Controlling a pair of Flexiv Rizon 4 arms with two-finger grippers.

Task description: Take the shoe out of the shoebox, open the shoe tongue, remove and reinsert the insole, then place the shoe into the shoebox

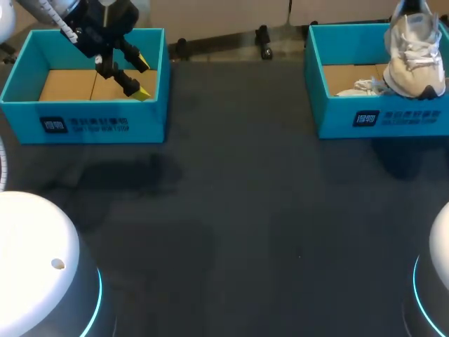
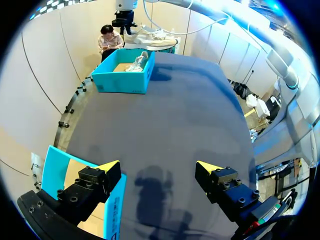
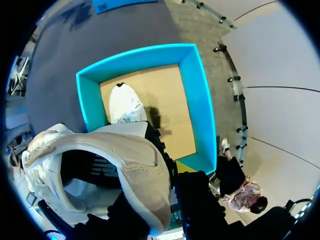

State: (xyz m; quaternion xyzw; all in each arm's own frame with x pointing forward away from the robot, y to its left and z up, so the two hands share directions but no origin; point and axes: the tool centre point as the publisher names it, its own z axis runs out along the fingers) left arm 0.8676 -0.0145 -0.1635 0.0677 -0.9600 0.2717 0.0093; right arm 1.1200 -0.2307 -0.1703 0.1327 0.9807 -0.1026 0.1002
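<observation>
Perhaps felted table (image 1: 238, 225); left shoebox (image 1: 84, 125); right shoebox (image 1: 382, 119).

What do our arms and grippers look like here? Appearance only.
Left arm and right arm: glossy white rounded shells with cyan light rings. A white ribbed cable runs by the left gripper, which is black, with blocky bolted fingers and yellow wedge tips. The right gripper is black too, and mostly hidden by the shoe.

left jaws apart, hovering | right jaws gripping shoe (image 1: 414, 63)
</observation>
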